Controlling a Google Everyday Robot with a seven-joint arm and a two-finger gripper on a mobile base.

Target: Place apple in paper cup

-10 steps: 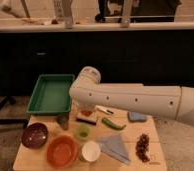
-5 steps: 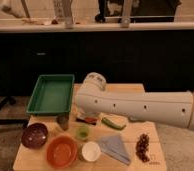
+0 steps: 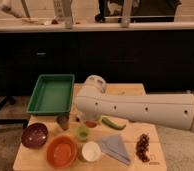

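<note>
The apple (image 3: 90,123) shows as a small orange-red patch held in my gripper above the wooden table, right under the lower edge of my white arm (image 3: 135,107). My gripper (image 3: 85,119) is at the arm's left end, pointing down, holding the apple and mostly hidden by the arm's bulk. The paper cup (image 3: 91,151), white and round, stands upright near the table's front edge, a short way in front of the apple and apart from it.
An orange bowl (image 3: 61,151) sits left of the cup and a purple bowl (image 3: 34,135) farther left. Also here are a green tray (image 3: 51,93) at back left, a small green cup (image 3: 82,132), a dark object (image 3: 63,121), a green vegetable (image 3: 112,123), a blue-grey cloth (image 3: 115,147) and dark grapes (image 3: 142,146).
The arm has swung slightly forward over the table's middle, covering more of the objects behind it. The objects on the table have not moved.
</note>
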